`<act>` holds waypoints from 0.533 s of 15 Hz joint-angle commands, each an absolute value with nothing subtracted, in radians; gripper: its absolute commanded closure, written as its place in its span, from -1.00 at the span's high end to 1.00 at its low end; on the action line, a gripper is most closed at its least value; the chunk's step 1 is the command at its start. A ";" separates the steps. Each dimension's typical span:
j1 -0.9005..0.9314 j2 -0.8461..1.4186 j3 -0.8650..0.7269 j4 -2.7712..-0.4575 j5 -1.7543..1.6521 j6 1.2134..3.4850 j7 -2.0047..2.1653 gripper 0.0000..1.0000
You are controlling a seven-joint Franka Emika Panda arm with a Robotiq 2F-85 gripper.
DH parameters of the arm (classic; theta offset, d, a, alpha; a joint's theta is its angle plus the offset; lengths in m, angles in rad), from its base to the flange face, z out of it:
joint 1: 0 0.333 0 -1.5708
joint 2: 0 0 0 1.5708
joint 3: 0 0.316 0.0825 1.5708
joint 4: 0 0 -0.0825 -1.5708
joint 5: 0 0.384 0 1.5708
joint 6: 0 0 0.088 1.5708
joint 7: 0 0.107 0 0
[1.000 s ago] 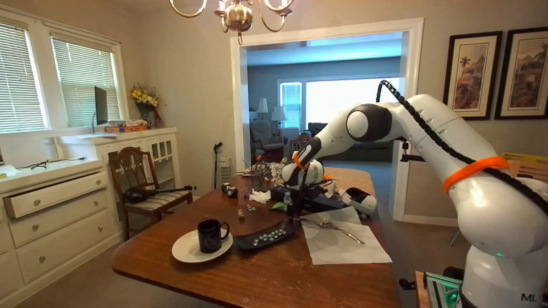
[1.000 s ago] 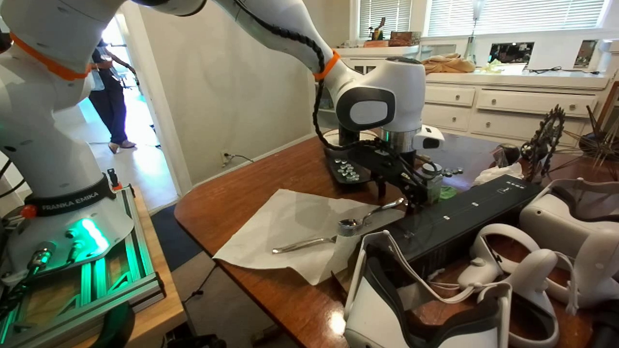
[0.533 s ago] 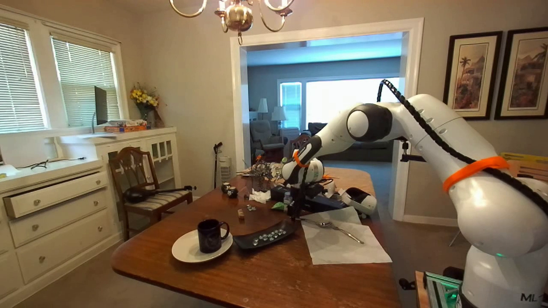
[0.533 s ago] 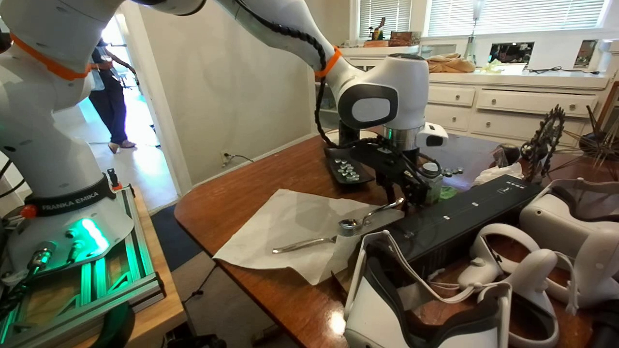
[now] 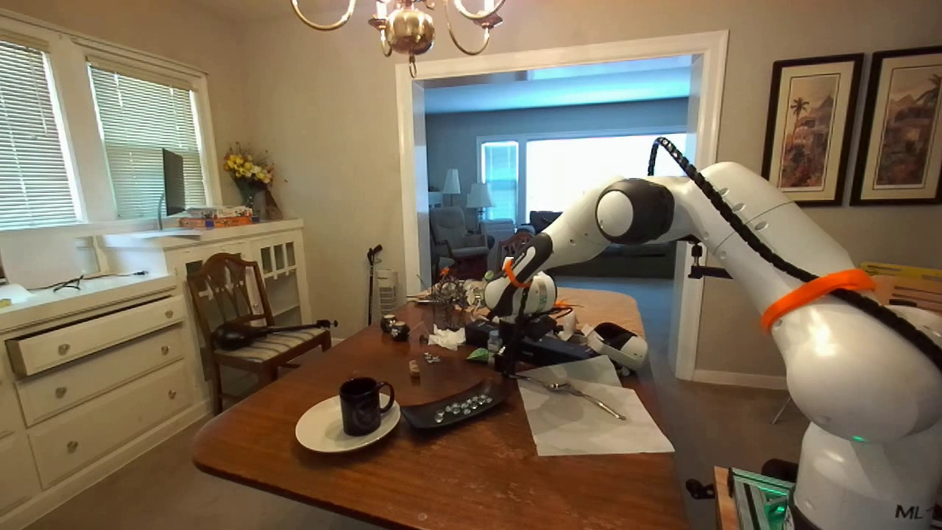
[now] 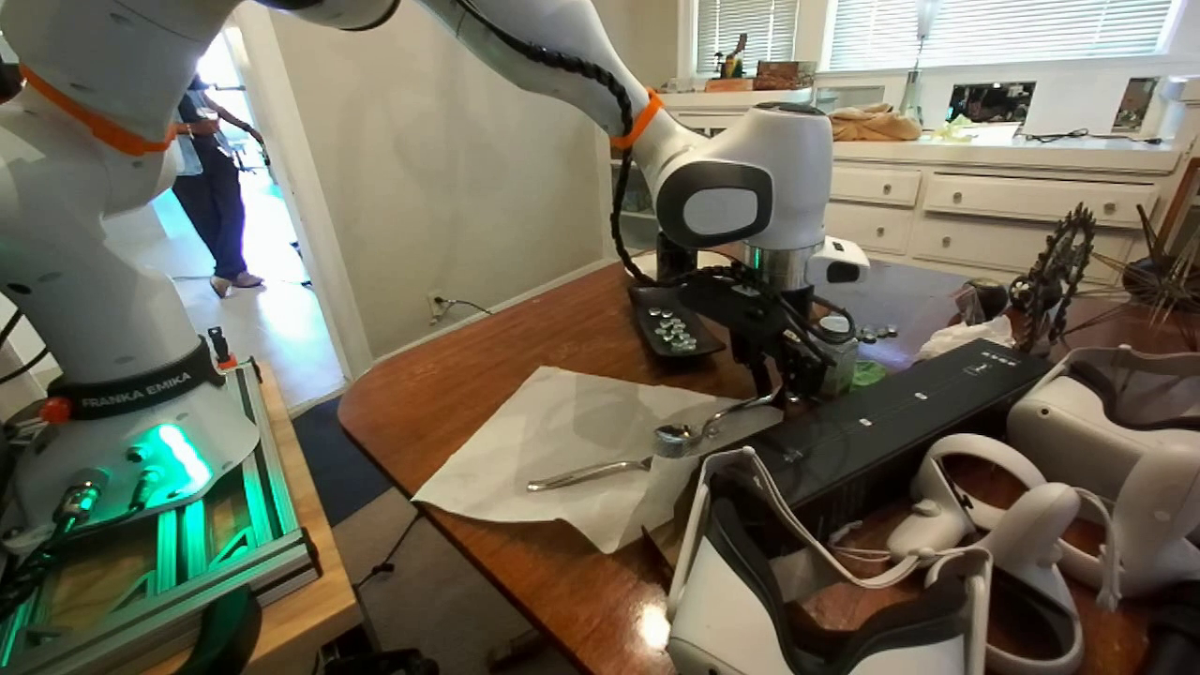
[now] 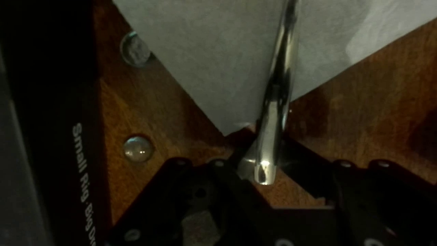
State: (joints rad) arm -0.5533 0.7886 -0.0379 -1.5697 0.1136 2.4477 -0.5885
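In the wrist view I look down on my gripper, its black fingers drawn close in on both sides of the end of the spoon's handle; I cannot tell whether they press on it. The handle is smooth, polished metal with a blunt end, and it reaches past a corner of matte white paper on the brown wooden table. Two clear, rounded beads sit near the paper; I cannot make these out in either exterior view. Beside them lies a black box with white lettering.

In an exterior view the spoon's shiny bowl shows over the paper, beyond the wrist view's edge, with a second metal handle next to it. A dark, glossy mug stands whole on a round white plate, by a long, curved black tray.

In an exterior view my arm partly hides that mug. A clear jar with a white lid stands just beside my gripper, white plastic headsets lie near the box, and only here a person stands in the doorway.
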 commanded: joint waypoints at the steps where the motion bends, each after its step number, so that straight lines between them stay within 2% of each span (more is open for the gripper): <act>1: -0.543 0.739 -0.042 -1.628 0.122 2.399 -0.547 -0.86; 8: -0.529 0.628 -0.067 -1.721 0.160 2.349 -0.412 -0.86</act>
